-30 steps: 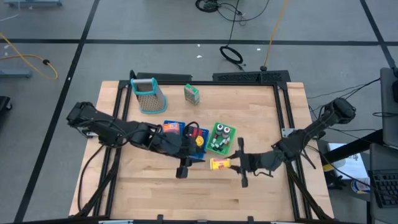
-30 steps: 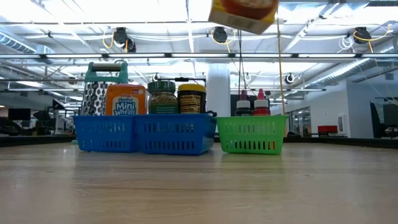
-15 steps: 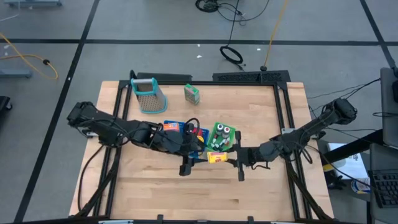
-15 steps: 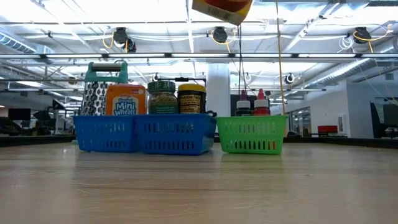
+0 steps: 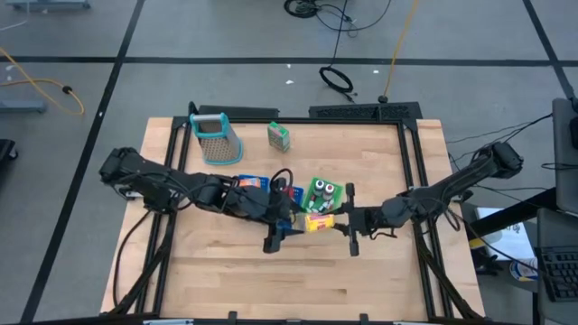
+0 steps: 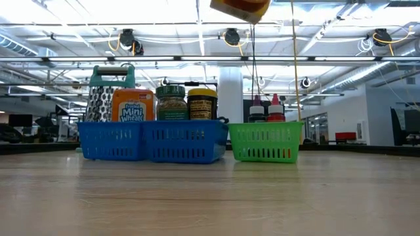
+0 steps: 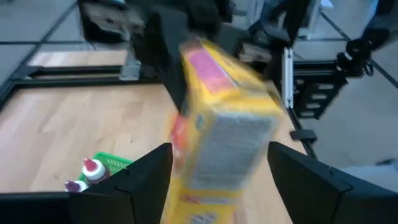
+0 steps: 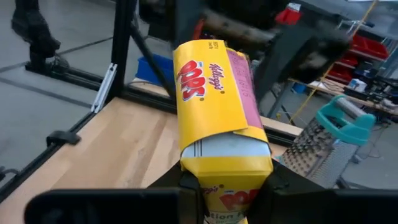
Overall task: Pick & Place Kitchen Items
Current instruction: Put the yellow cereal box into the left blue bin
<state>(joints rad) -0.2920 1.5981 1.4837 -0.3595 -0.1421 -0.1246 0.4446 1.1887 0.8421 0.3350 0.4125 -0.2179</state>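
The right gripper (image 8: 225,186) is clamped on the lower end of a yellow Pops cereal box (image 8: 219,109), which stands up out of its fingers through the middle of the right wrist frame. In the high view that gripper (image 5: 340,222) sits just right of frame centre, with the box (image 5: 318,222) lying across its tip, above the table and at the lower edge of the green basket (image 5: 326,207). The left gripper (image 5: 287,225) faces it from the left; its fingers (image 7: 140,180) stand apart on either side of the box (image 7: 219,124), not closed on it. In the low view the box (image 6: 240,9) hangs at the top edge, well above the blue basket (image 6: 152,140) and the green one. The metal grater (image 5: 217,137) and a small green carton (image 5: 278,136) stand apart toward the upper left of the table (image 5: 235,280).
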